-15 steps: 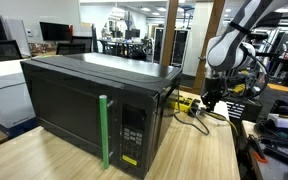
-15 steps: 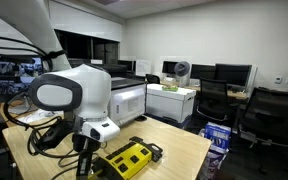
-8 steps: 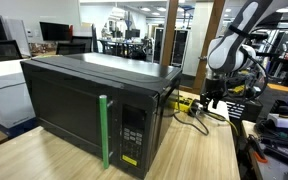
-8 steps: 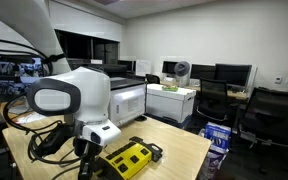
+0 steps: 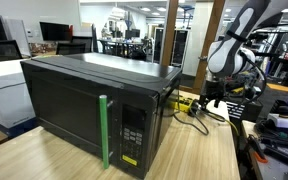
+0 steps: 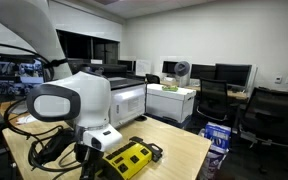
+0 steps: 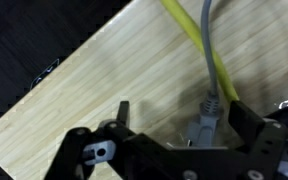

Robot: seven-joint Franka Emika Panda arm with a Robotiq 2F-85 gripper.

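Grey cable (image 7: 208,55) lies on the wooden table (image 7: 94,80) beside the black microwave (image 5: 89,100), its plug end (image 7: 206,120) between the spread, empty fingers of the gripper (image 7: 179,112) hovering just above. A sound grip likely means centring on the plug body, clear of the yellow cable (image 7: 189,35) running just beside. The cable looks thin, limp, dull grey.

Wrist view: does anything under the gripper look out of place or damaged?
Nothing spilled or damaged. A yellow cable and a gray cable trail loose across the wooden table below the open gripper; the gray one ends in a plug there.
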